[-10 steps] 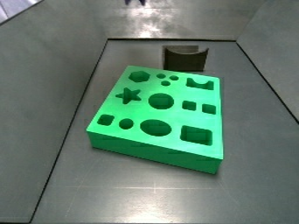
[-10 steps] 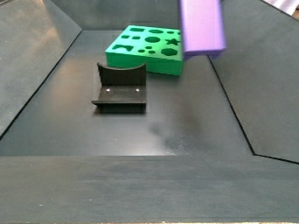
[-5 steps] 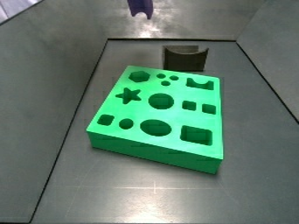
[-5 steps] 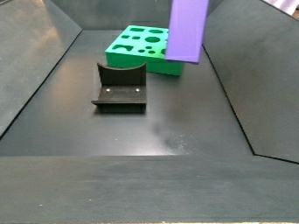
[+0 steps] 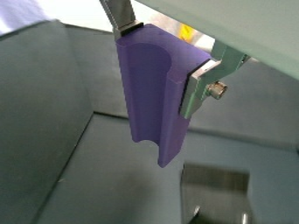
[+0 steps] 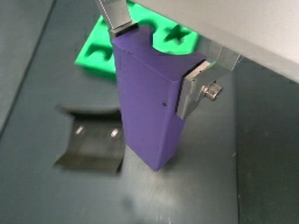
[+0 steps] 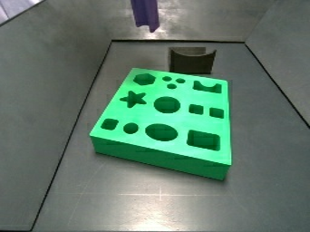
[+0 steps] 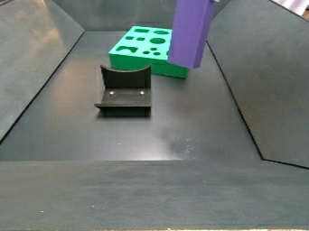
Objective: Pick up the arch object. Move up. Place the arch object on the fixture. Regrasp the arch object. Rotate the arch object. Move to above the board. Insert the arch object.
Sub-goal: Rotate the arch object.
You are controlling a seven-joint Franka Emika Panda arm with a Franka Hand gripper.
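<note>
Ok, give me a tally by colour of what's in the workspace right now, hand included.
Purple: 1, the arch object, held upright in the hand above the floor
Green: 1, the board
Dark: 1, the fixture
Silver: 1, the hand
Total: 4

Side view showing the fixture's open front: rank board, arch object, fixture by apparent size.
1. arch object, held up in the gripper, near the camera, so it looks bigger than it is.
2. and 3. unsure: the board and the fixture look about alike; the arch object hides part of the board.
</note>
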